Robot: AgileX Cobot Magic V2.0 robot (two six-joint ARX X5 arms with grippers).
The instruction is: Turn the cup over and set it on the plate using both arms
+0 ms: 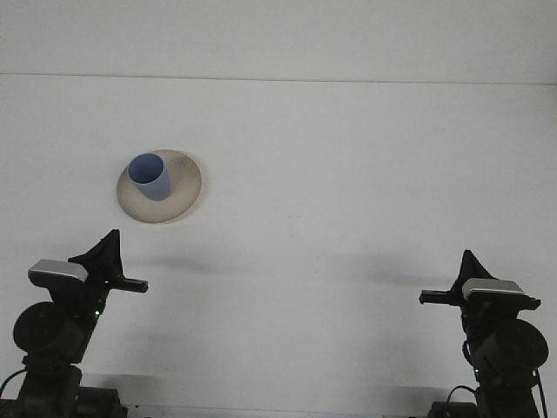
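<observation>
Setting: robotics lab test bench. Evidence: plain white table (348,174) filling the view, meeting a bare white wall (278,35); two black robot arms mounted at its near edge; no household furnishings, only staged props.

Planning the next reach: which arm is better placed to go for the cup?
Left, probably. The blue cup sits on the plate on the table's left half, just beyond the left gripper. The right gripper would have to cross the table.
</observation>
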